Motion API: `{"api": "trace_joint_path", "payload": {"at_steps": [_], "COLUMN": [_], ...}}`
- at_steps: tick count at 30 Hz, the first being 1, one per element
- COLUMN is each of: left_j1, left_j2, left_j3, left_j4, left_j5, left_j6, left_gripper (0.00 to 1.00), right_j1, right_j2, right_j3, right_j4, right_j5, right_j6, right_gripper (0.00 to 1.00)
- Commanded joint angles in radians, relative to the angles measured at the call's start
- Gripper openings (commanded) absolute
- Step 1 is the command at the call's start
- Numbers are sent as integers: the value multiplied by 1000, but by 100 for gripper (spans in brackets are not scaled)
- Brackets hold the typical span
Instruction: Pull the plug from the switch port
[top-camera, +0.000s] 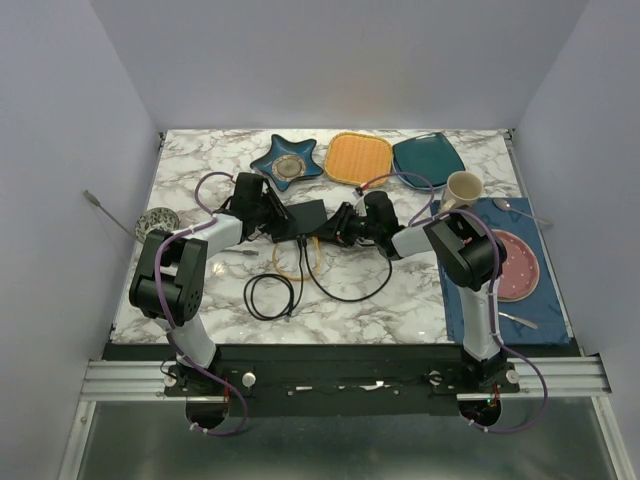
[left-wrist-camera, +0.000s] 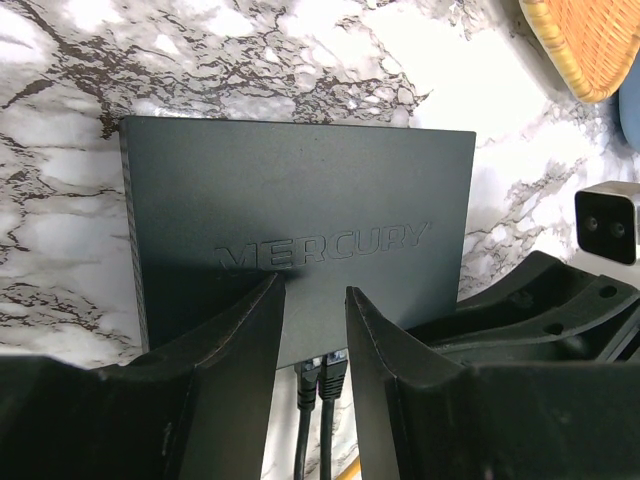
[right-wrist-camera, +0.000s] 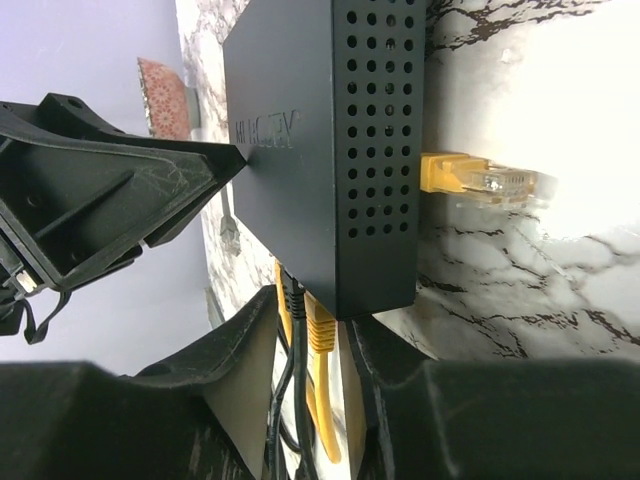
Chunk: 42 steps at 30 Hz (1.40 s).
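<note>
Matte black and flat, the switch (top-camera: 305, 217) lies on the marble table (top-camera: 400, 310) at the centre of the overhead frame. Its long axis runs across the frame, slightly tilted, and its socket edge is turned toward the bottom, where cables (left-wrist-camera: 304, 430) leave it.

Along the top of that frame, the blue star-shaped dish (top-camera: 286, 160) holds a small round patterned disc (top-camera: 289, 167). The orange square plate (top-camera: 358, 157) and teal plate (top-camera: 427, 155) sit to its right. A cream cup (top-camera: 463, 188) stands just above the blue mat (top-camera: 555, 300), which carries a pink plate (top-camera: 520, 270).

The left gripper (left-wrist-camera: 312, 290) rests its fingertips on the switch's top face near the socket edge, jaws partly apart, gripping nothing. The right gripper (right-wrist-camera: 315, 318) straddles the yellow plug (right-wrist-camera: 320, 335) seated in a port at the lower middle of its wrist view. Its fingers are close on either side, but whether they actually pinch the plug cannot be told.

A second yellow plug (right-wrist-camera: 478, 180) lies loose on the marble beside the switch's perforated side.
</note>
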<state>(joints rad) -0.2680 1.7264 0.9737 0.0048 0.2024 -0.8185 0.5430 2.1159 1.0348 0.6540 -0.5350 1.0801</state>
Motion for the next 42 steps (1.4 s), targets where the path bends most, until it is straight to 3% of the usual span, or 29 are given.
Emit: {"api": "trace_joint_path", "payload": {"at_steps": [1, 10, 15, 22, 42], "left_j1": [3, 3, 3, 3, 1], "left_j2": [33, 30, 25, 19, -13], "left_j3": [-20, -24, -27, -32, -63], "left_j4": [-54, -49, -46, -43, -28], "left_j5": [19, 25, 28, 34, 60], "left_j6": [2, 1, -4, -8, -24], "left_gripper": [46, 46, 46, 46, 46], "right_j1": [-5, -6, -5, -5, 5], "right_j2": [26, 39, 36, 35, 55], "right_j3": [7, 15, 10, -2, 34], "right_j4": [73, 84, 90, 119, 76], "right_j5": [-17, -17, 4, 15, 59], "right_j6": [29, 56, 83, 127, 164], "right_gripper": [37, 34, 26, 38, 29]}}
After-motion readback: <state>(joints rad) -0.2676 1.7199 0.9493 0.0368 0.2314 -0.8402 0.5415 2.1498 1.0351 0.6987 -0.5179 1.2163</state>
